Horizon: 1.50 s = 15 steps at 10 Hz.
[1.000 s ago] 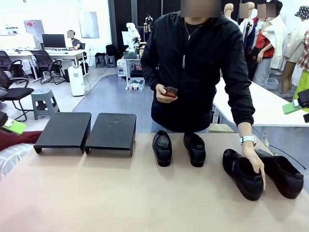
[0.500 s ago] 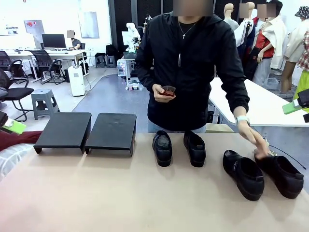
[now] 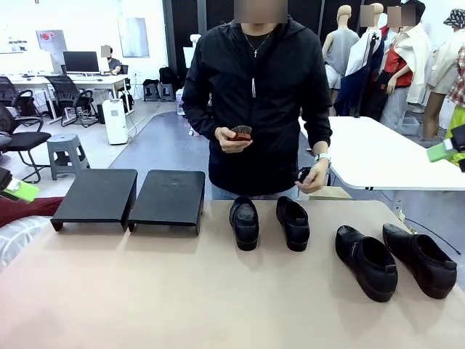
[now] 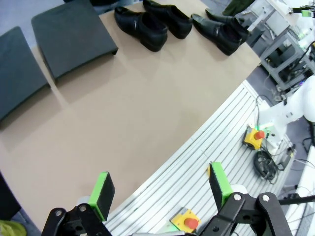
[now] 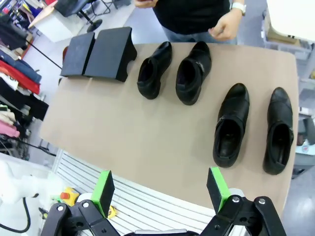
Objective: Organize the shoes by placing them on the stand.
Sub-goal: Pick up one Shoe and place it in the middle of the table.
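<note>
Plainly, tan tabletop [image 3: 182,291] with shoes [image 3: 245,222] and stand [image 3: 167,195], white table [image 3: 378,156] beyond.

The four glossy leather slip-on shoes [image 3: 244,222] were black; the low two-panel slanted stand [image 3: 167,198] was matte black; the flat tabletop [image 3: 182,291] was plain tan; the person's zipped jacket [image 3: 254,94] was black.

From my left wrist, one panel of the stand [image 4: 17,69] runs off the picture's edge and two of the shoes [image 4: 219,34] overlap, the rear one half hidden, while what the person's hands [image 3: 231,142] hold is too small to name.
</note>
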Each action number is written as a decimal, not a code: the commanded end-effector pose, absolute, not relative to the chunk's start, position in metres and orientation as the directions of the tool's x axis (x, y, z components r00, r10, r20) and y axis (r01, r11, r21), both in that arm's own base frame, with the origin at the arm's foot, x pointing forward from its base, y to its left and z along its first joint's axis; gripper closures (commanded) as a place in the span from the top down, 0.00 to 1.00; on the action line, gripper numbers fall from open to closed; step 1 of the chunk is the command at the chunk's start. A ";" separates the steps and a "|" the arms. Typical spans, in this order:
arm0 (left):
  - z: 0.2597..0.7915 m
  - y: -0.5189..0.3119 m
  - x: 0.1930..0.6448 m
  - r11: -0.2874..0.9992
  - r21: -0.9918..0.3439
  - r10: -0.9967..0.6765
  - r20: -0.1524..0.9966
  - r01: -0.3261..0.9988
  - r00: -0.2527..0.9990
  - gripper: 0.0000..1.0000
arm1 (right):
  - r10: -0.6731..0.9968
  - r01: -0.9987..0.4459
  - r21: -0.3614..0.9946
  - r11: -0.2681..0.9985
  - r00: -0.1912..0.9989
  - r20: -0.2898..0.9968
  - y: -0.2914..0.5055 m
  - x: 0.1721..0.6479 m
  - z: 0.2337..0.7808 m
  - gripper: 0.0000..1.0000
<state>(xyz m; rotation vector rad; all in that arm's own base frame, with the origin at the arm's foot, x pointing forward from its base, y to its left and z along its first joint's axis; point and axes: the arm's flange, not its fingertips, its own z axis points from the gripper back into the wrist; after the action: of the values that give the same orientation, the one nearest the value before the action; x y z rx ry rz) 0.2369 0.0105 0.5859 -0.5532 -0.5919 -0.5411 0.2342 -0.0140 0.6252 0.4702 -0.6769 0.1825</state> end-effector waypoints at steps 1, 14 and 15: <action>0.586 0.011 0.238 0.706 -0.327 -0.314 0.651 0.628 0.691 1.00 | 0.132 -0.362 0.297 0.884 0.801 0.584 0.023 0.278 0.627 1.00; 0.586 0.011 0.238 0.706 -0.327 -0.314 0.651 0.628 0.691 1.00 | 0.054 -0.140 0.243 0.960 0.943 0.329 0.281 0.518 0.460 1.00; 0.586 0.011 0.238 0.706 -0.327 -0.314 0.651 0.628 0.691 1.00 | 0.018 -0.084 0.261 0.962 0.969 0.246 0.285 0.556 0.435 1.00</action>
<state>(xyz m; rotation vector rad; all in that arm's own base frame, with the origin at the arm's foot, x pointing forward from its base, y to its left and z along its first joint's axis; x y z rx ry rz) 0.2366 0.0101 0.5862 -0.5516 -0.5916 -0.5419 0.5197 0.2785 0.4625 0.2602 -0.3035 0.0918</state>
